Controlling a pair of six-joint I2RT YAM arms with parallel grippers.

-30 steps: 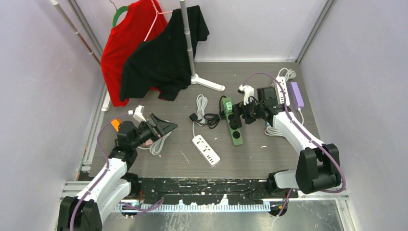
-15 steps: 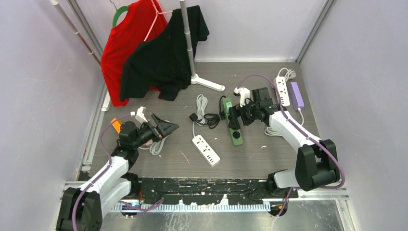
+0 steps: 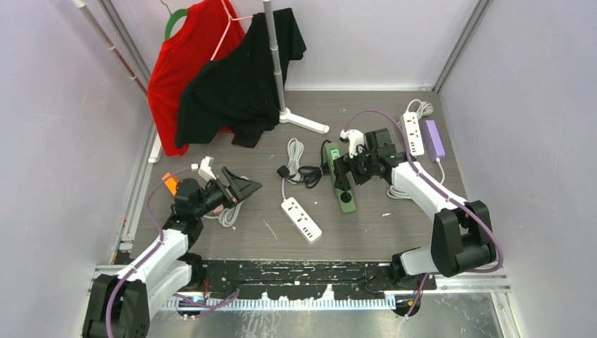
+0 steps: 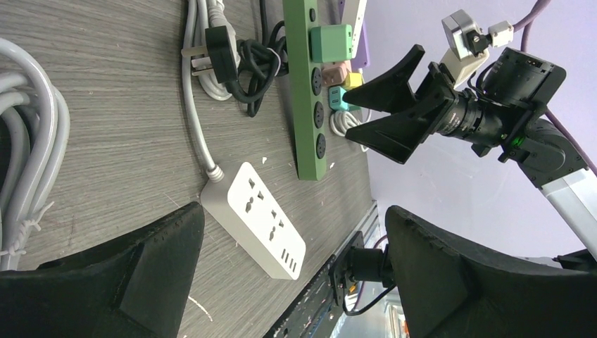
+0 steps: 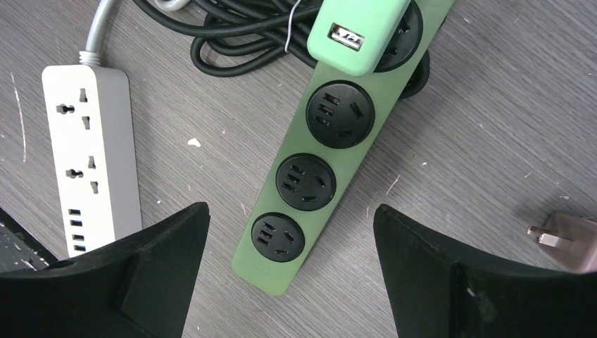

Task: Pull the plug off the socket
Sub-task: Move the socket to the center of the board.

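Lab test cell, plain walls [image 3: 373, 42], aluminium rails [image 3: 459, 46]

Pale lilac walls [image 3: 535, 105] enclose a grey wood-grain table [image 3: 380, 236], metal rails [image 3: 459, 46] run up the corners, and a stand [image 3: 277, 67] at the back holds a red shirt [image 3: 189, 67] and a black shirt [image 3: 236, 95].

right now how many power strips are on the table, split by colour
green strip: 1
white strips: 2
purple strip: 1
total: 4
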